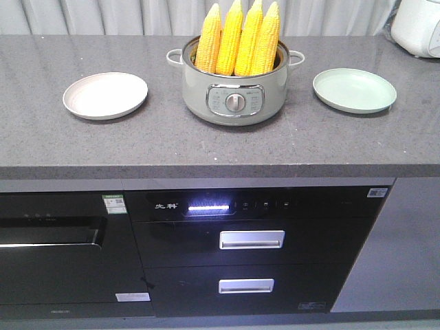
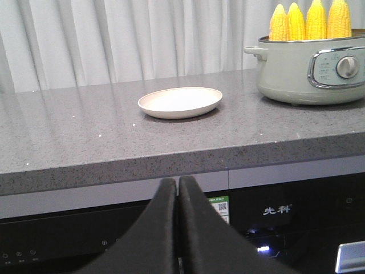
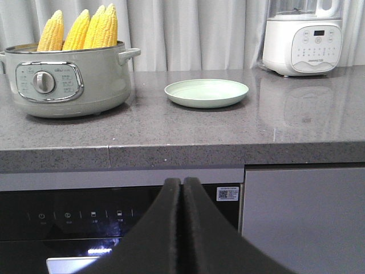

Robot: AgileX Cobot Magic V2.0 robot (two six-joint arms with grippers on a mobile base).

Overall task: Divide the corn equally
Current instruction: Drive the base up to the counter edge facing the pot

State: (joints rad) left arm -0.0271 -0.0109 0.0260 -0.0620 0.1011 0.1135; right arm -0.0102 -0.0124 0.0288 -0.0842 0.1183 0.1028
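Several cobs of corn (image 1: pixel 239 40) stand upright, tips up, in a pale green electric pot (image 1: pixel 234 96) at the middle of the grey counter; the corn (image 2: pixel 309 21) and corn (image 3: pixel 80 28) show in both wrist views. A beige plate (image 1: pixel 105 95) lies left of the pot, a green plate (image 1: pixel 355 89) right of it; both hold nothing. My left gripper (image 2: pixel 177 181) is shut and holds nothing, low in front of the counter edge, facing the beige plate (image 2: pixel 180 102). My right gripper (image 3: pixel 182 181) is likewise shut, below the edge, facing the green plate (image 3: pixel 206 92).
A white blender-style appliance (image 3: pixel 303 39) stands at the counter's back right. A white curtain hangs behind the counter. Under the counter edge (image 1: pixel 206 173) are black built-in appliances with drawers and metal handles (image 1: pixel 251 238).
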